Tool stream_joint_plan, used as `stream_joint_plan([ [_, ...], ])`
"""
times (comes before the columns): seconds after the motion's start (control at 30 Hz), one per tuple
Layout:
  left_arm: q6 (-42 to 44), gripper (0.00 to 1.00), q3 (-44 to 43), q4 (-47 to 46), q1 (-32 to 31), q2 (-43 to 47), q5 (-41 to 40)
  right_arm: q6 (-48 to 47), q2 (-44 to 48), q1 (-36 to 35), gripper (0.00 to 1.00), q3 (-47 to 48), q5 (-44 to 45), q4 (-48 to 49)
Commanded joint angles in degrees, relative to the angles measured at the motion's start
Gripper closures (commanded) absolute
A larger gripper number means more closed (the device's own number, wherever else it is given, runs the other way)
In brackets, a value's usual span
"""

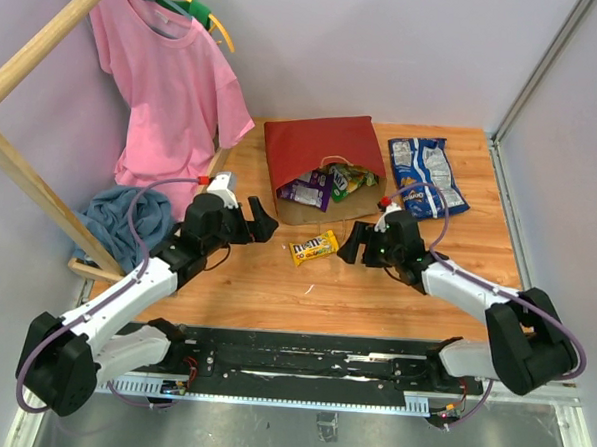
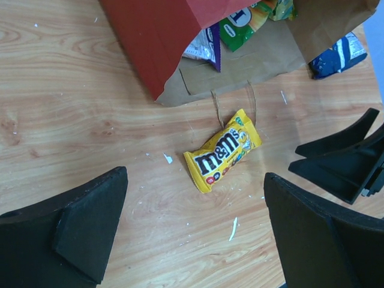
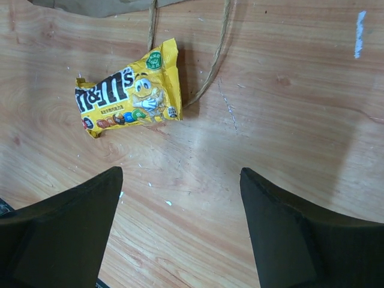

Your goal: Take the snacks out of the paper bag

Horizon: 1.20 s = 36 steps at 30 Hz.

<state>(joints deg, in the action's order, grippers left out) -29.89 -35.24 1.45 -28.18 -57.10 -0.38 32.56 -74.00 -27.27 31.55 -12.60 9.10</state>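
Note:
The red paper bag [image 1: 317,149] lies on its side, mouth towards the arms. A purple packet [image 1: 305,192] and a green-orange one [image 1: 351,178] show in its opening. A yellow candy pack [image 1: 313,248] lies flat on the table just outside, next to the bag's thin handle [image 3: 210,72]. A blue-white cookie bag [image 1: 426,175] lies to the right of the paper bag. My left gripper [image 1: 263,225] hovers open and empty left of the yellow pack [image 2: 223,157]. My right gripper [image 1: 351,244] stands open and empty to the right of that pack [image 3: 129,96].
A pink shirt [image 1: 170,87] hangs from a wooden rack at the back left, with a blue cloth heap [image 1: 123,219] below it beside my left arm. Walls close off the table's far and right sides. Small white scraps [image 2: 233,228] dot the wood.

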Motion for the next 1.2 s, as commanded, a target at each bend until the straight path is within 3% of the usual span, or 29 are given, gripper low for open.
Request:
stream_joint_plan([
  [0.0,-0.6,0.0,-2.1,-3.3,0.4,-2.4,0.6,-0.2,-3.6,-1.3,0.2,2.0,-3.0,3.4],
  [0.17,-0.3,0.0,-3.0,-3.0,0.4,-3.5,0.5,0.4,-8.7,-1.4,0.27,3.6,-3.9,6.8],
  [0.67,0.0,0.0,-2.4,-1.8,0.3,-1.6,-0.1,3.4,-20.9,-3.8,0.61,6.6,-2.7,15.1],
  [0.93,1.1,0.0,-2.7,-0.7,0.4,-0.8,-1.3,3.7,-22.2,-4.3,0.99,7.2,-2.9,15.2],
  [1.17,1.1,0.0,-3.0,-0.9,0.4,-1.3,-1.3,1.5,-14.0,-4.3,0.99,6.4,-3.6,8.1],
])
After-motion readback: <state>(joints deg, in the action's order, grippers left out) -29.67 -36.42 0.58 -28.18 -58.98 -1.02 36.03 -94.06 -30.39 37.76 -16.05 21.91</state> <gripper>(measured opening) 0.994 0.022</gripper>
